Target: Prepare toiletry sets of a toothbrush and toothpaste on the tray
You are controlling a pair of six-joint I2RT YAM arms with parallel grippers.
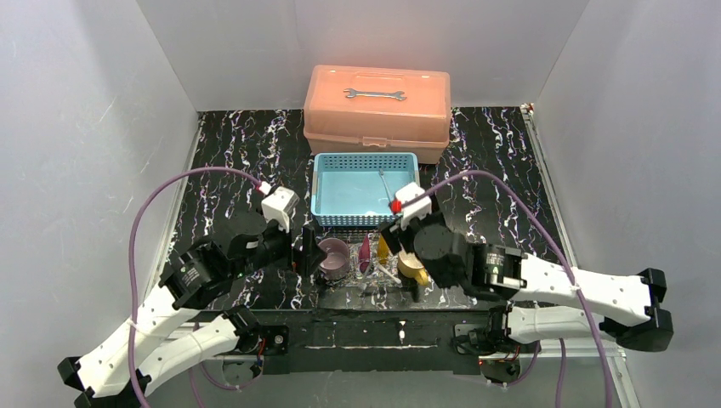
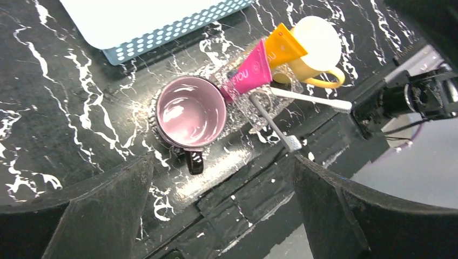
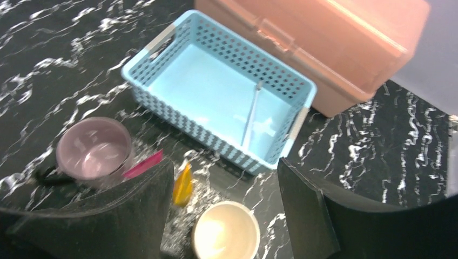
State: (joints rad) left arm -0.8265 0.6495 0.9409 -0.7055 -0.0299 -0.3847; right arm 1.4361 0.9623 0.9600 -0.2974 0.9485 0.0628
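Pink tube (image 2: pixel 249 73), yellow tube (image 2: pixel 282 46) and two toothbrushes (image 2: pixel 273 125) lie on the tray (image 2: pixel 240 120), centre-right of the left wrist view. Right gripper (image 3: pixel 224 170) and left gripper (image 2: pixel 221 170) are both open and empty. I think the right one should rise straight, avoiding the yellow mug (image 3: pixel 226 234).

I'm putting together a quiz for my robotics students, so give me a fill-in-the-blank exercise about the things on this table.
1. The wrench lies on the lid of the ____.
2. Between that box and the clear tray stands the light-blue mesh ____.
3. Next to the magenta tube lie ____ pale toothbrushes.
4. The purple mug has a ____ handle.
Missing words: toolbox, basket, two, black.
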